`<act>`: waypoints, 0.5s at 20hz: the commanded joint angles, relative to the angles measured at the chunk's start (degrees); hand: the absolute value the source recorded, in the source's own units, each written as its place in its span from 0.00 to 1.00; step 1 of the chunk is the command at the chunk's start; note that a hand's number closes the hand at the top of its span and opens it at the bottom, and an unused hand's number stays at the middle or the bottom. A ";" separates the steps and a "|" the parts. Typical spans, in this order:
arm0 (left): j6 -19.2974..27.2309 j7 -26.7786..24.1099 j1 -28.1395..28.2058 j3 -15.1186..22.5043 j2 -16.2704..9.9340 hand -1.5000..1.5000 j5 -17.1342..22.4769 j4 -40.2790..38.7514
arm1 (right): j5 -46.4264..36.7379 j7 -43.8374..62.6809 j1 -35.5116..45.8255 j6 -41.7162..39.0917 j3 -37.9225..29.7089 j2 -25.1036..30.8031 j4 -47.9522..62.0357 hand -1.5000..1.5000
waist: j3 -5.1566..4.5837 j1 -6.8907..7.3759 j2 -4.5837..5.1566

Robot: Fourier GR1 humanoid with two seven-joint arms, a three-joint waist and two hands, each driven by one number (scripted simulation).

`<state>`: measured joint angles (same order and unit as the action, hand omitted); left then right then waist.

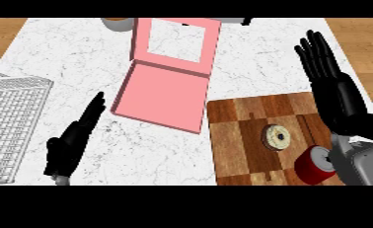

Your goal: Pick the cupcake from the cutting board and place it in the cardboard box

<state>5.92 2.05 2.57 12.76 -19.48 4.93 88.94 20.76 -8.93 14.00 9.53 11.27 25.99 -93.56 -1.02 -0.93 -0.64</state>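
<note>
Looking at frame right, you see the right hand [336, 91] with fingers straight, holding nothing, above the cutting board [244, 143]; the left hand [73, 143] is likewise straight-fingered and empty, but above the marble counter at frame left. Cupcake [277, 137] sits on the board. Pink cardboard box [164, 96] lies open, nothing inside.

pink box [162, 96], checkered wood board [244, 143], marble counter [73, 49]

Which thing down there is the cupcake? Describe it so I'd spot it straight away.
Find the wooden cutting board at the counter's lower right. Two things sit on it; the cupcake is the small round one near the board's middle, pale cream on top. Its neighbour, the red cylinder, lies nearer the board's lower right corner.
</note>
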 commanded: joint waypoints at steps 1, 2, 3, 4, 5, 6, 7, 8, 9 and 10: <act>-1.43 -0.71 -3.76 -0.70 1.27 0.50 -0.36 -1.71 | -1.48 -0.22 -1.20 -3.47 -1.08 1.22 3.86 0.00 | 1.02 0.83 0.69; -1.68 -0.05 -7.10 -0.90 0.32 0.50 -0.84 -2.03 | -1.60 1.76 -4.91 -6.07 1.39 4.54 0.46 0.00 | 1.00 -0.02 0.64; -3.81 -2.01 -5.77 -0.68 -0.81 0.50 0.04 -0.33 | -2.53 0.81 -8.28 -7.14 3.78 4.16 1.65 0.00 | 1.01 0.08 0.62; -0.55 -0.86 -6.54 2.14 1.03 0.50 -3.49 2.34 | -4.49 1.18 -11.11 -7.02 6.76 3.98 2.30 0.00 | 1.05 -0.16 0.51; -3.66 -3.06 -7.95 0.42 -0.11 0.50 -0.98 0.94 | -4.84 2.36 -12.26 -10.06 7.78 6.88 3.09 0.00 | 0.99 -0.46 0.65; -3.30 -1.53 -10.55 1.09 -0.31 0.50 -2.44 1.46 | -7.42 1.75 -14.30 -9.46 11.34 5.45 3.34 0.00 | 1.03 -0.64 0.66; -2.03 -1.17 -5.69 0.32 0.67 0.50 -0.57 0.45 | 8.34 -6.53 -7.20 3.36 -5.99 -9.21 -2.24 0.00 | 4.20 -7.11 -2.48; -3.05 -1.37 -7.28 1.70 0.47 0.50 -1.44 1.23 | -21.14 -3.41 -7.74 -4.80 6.50 16.69 3.01 0.00 | -0.10 -2.27 -0.43; -4.01 -1.57 -7.75 1.68 0.28 0.50 -0.87 1.20 | -25.01 -4.02 -10.09 -2.44 8.20 16.81 4.37 0.00 | 0.44 -2.13 0.19; -3.78 -0.84 -8.69 1.66 0.95 0.50 -0.56 1.23 | -28.72 -5.98 -11.57 0.06 8.60 17.39 5.28 0.00 | 0.75 -2.40 0.32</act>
<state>3.02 0.82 -4.49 13.83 -19.06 3.92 89.81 6.89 -11.65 4.91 6.50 16.72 35.39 -90.74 -0.06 -2.95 -0.68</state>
